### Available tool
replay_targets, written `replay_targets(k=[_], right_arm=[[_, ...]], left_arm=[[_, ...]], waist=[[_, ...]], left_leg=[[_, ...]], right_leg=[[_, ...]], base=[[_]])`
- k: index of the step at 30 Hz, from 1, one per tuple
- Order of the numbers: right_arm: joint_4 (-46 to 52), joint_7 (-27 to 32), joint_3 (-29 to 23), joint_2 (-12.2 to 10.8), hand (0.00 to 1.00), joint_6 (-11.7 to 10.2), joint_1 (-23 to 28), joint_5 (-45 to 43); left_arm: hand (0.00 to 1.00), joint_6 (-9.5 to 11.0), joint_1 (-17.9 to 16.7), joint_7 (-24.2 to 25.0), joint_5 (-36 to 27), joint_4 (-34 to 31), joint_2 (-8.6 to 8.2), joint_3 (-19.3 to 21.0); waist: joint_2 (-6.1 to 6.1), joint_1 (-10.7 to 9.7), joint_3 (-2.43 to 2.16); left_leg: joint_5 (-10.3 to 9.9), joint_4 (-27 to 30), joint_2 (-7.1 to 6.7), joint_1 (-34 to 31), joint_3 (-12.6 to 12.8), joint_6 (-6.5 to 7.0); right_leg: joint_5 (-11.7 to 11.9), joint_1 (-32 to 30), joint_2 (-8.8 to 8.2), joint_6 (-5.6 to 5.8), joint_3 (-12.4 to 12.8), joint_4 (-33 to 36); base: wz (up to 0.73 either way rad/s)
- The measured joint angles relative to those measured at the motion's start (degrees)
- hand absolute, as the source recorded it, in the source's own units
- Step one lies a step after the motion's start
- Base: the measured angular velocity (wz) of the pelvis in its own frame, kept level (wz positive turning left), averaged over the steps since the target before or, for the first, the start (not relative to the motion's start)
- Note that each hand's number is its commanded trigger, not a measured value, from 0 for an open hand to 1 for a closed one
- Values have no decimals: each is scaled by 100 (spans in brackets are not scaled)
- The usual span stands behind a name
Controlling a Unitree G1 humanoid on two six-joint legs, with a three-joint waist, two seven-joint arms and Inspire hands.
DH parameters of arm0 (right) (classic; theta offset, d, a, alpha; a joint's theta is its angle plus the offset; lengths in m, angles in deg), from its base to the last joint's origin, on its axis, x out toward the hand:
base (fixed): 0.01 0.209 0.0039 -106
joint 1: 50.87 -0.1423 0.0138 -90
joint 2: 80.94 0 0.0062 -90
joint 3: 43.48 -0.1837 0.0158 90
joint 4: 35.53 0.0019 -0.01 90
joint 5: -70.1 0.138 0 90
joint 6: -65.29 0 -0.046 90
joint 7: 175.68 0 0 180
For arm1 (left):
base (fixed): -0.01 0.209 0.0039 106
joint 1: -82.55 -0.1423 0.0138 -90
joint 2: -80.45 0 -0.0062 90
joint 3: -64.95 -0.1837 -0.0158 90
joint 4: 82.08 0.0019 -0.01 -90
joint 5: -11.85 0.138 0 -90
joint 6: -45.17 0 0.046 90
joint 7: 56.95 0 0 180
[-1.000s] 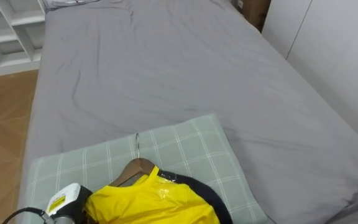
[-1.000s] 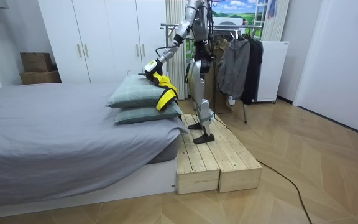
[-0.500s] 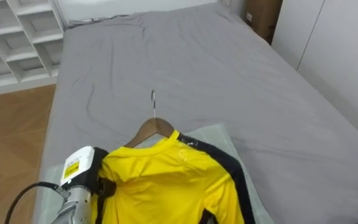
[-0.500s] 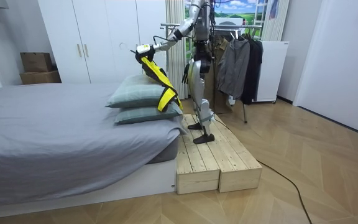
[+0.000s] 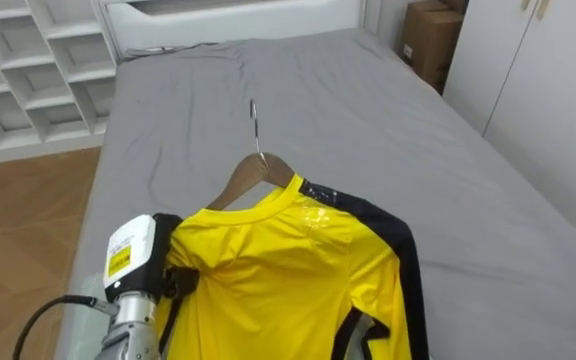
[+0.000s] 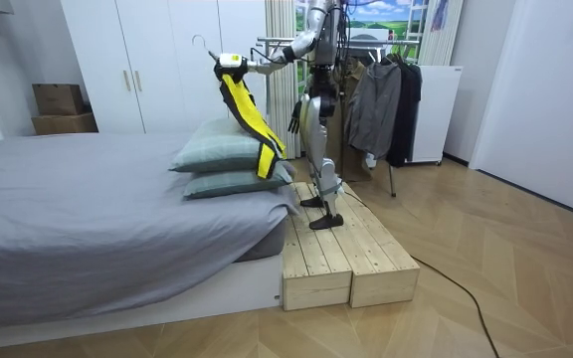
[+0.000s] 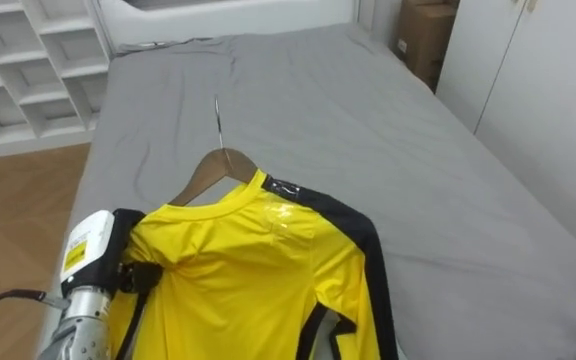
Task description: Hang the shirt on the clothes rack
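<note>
**Yellow shirt held up on its hanger over the bed**

From the head camera I saw the yellow shirt [image 5: 278, 270], trimmed in black down its right side, hanging on a wooden hanger [image 5: 258, 172] above the near end of the grey bed [image 5: 388, 130]. The hanger's metal hook [image 5: 255, 125] stood up and pointed toward the far end of the bed.

The left hand [image 5: 133, 265] came in from the lower left and met the shirt at its left shoulder. Its fingers went in under the yellow cloth, so I could not tell how they were set.

In the room view the robot stood upright on a wooden platform [image 6: 346, 259] at the foot of the bed. Its left arm reached out level over two stacked green pillows [image 6: 222, 149]. The shirt hung from that hand and its lower end trailed down the pillows' near side.

The right hand [image 6: 294, 119] hung low beside the hip, too small for me to read its fingers.

Behind the robot stood a clothes rack [image 6: 386, 99] with dark garments. White shelves [image 5: 28, 70] stood at the far left and a cardboard box [image 5: 430, 40] at the far right.
</note>
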Motion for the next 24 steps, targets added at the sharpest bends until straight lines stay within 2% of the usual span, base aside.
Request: replay_targets(k=[3, 11, 16, 21, 23, 24], right_arm=[[-21, 17, -25, -11, 0, -2, 27, 166], [-185, 80, -222, -44, 0, 2, 81, 445], [-185, 176, -223, -31, 0, 4, 118, 437], [-261, 483, -259, 17, 0, 13, 147, 338], [-249, 641, -470, 8, 0, 14, 200, 191], [-229, 787, -606, 8, 0, 14, 202, -16]], left_arm=[[100, 86, -187, -121, 0, -298, -2, -1], [100, 115, -492, -322, 0, -783, 66, 0], [100, 127, -645, -518, 70, -796, 79, -2], [100, 124, -828, -618, 185, -910, 119, -1], [100, 131, -839, -708, 334, -928, 153, 1], [100, 131, -891, -732, 346, -986, 223, 1]], waist=[[-11, -7, -3], [-6, 8, -16], [-1, 10, -19], [23, 58, -35], [26, 112, -37], [28, 112, -38]], left_leg=[[0, -6, -10, 40, -45, 0], [0, 4, -39, 43, -148, 0], [0, 1, -41, 47, -164, 0], [0, 1, -48, 62, -177, 1], [1, 1, -48, 65, -183, 1], [2, 3, -49, 58, -189, 3]], right_leg=[[-10, 55, -6, 12, -30, -8], [-24, 120, -29, 34, -123, -34], [-25, 131, -32, 35, -145, -33], [-25, 147, -37, 36, -161, -32], [-26, 147, -37, 36, -159, -22], [-31, 146, -39, 38, -161, -16]], base=[[4], [6], [2], [1], [0], [0]])
